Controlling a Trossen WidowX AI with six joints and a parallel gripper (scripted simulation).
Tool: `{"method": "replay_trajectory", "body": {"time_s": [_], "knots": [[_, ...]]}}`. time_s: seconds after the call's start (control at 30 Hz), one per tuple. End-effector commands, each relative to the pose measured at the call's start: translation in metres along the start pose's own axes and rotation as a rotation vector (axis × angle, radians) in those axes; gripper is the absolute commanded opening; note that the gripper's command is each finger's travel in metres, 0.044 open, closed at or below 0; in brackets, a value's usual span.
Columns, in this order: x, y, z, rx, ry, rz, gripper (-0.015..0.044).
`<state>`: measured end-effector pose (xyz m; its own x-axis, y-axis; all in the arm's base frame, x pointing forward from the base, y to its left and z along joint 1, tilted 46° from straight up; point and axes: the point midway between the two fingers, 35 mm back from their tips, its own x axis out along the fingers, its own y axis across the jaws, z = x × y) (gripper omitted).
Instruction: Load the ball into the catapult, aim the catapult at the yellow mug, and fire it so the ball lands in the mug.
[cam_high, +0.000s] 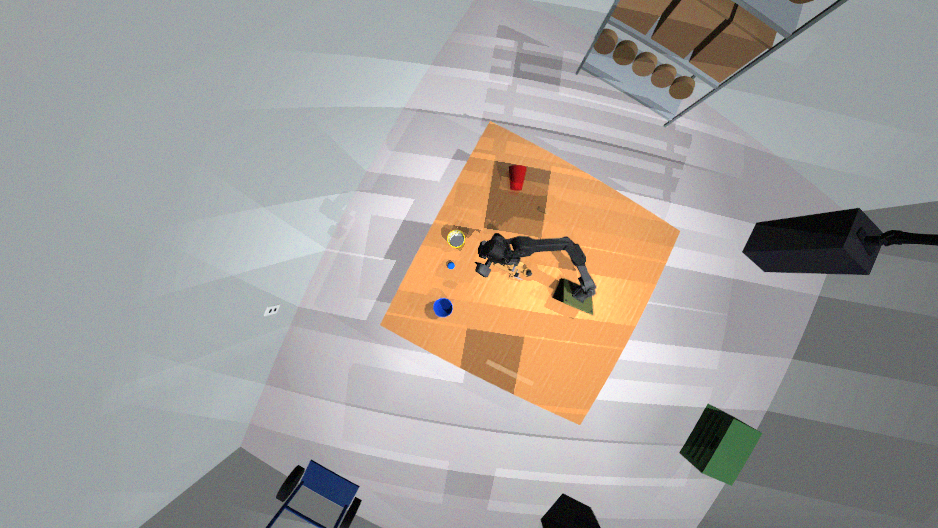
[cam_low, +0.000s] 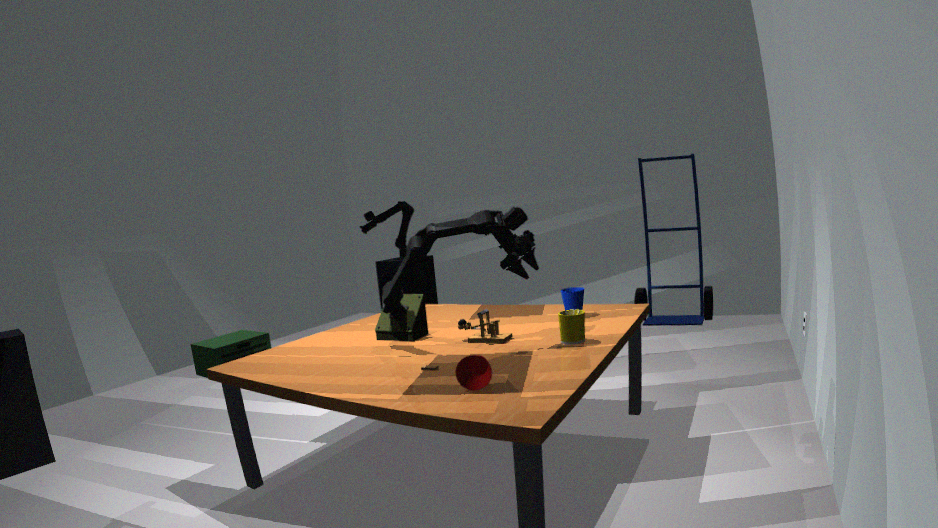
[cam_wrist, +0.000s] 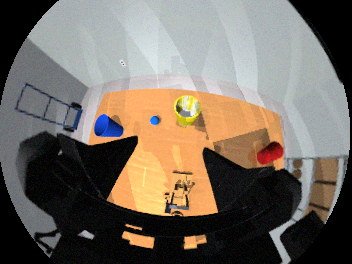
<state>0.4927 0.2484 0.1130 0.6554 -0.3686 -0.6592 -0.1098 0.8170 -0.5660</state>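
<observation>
The small catapult (cam_high: 518, 270) (cam_low: 491, 328) (cam_wrist: 176, 194) stands near the middle of the wooden table (cam_high: 557, 373) (cam_low: 315, 367). The yellow mug (cam_high: 456, 238) (cam_low: 571, 326) (cam_wrist: 187, 110) stands upright beyond it. A small blue ball (cam_high: 450, 264) (cam_wrist: 155, 120) lies on the table between the yellow mug and a blue cup (cam_high: 443, 307) (cam_low: 572, 297) (cam_wrist: 107, 127). My gripper (cam_high: 483, 267) (cam_low: 521, 263) (cam_wrist: 171, 144) is open and empty. It hangs high above the table, past the catapult toward the mug. I cannot tell whether anything sits in the catapult's arm.
A red cup (cam_high: 517, 177) (cam_low: 473, 372) (cam_wrist: 270, 152) lies on its side near one table edge. The arm's green base (cam_high: 577, 298) (cam_low: 401, 319) sits behind the catapult. A blue hand truck (cam_low: 669, 242), a green box (cam_high: 720, 444) and shelves (cam_high: 669, 59) stand off the table.
</observation>
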Motion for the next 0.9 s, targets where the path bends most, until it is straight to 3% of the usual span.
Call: {"method": "replay_trajectory", "body": {"time_s": [0.0, 0.17, 0.77, 0.87], "knots": [[-0.001, -0.007, 0.035, 0.018, -0.104, -0.033, 0.044], [-0.004, -0.004, 0.066, 0.041, -0.211, -0.075, 0.044], [-0.004, -0.004, 0.066, 0.041, -0.211, -0.075, 0.044], [-0.004, -0.004, 0.066, 0.041, -0.211, -0.075, 0.0361]]}}
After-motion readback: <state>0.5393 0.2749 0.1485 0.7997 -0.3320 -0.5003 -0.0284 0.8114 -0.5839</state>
